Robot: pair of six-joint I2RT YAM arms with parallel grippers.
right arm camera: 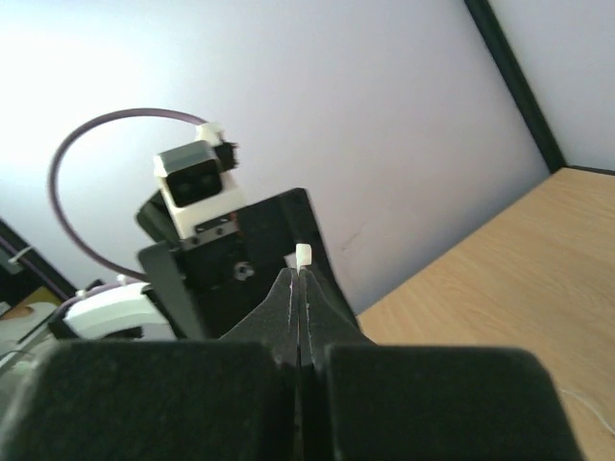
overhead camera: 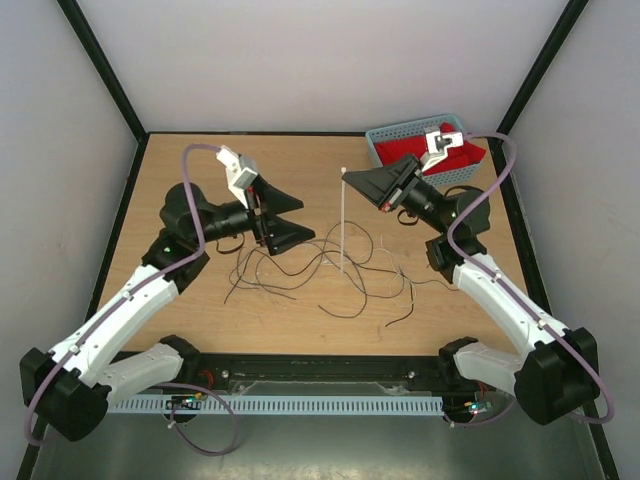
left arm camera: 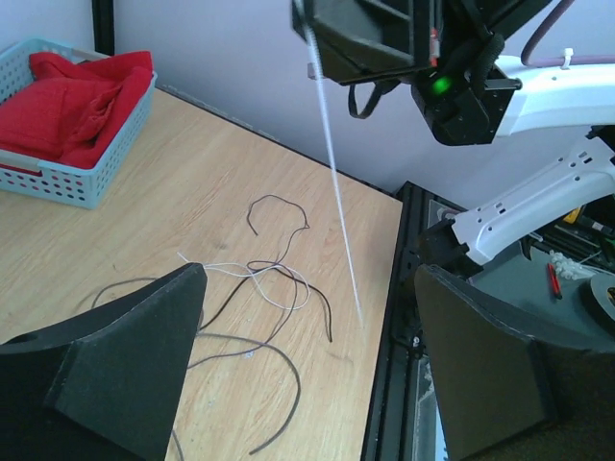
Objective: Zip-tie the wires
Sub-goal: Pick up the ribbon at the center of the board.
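The wires [overhead camera: 320, 270] lie in a loose, curly tangle on the wooden table between the two arms; in the left wrist view the wires [left arm camera: 279, 279] run under and just ahead of my left fingers. My right gripper [overhead camera: 347, 180] is shut on the top of the zip tie [overhead camera: 343, 225], which hangs straight down with its lower end over the wires. Its white head [right arm camera: 305, 255] pokes out past the right gripper's [right arm camera: 300, 277] closed tips. My left gripper [overhead camera: 305, 220] stands wide open and empty, a little left of the zip tie [left arm camera: 338, 202], facing it.
A blue basket [overhead camera: 385, 135] with a red cloth [overhead camera: 450, 158] stands at the back right, behind the right arm. A black rail [overhead camera: 320, 370] runs along the table's near edge. White walls close in the back and sides.
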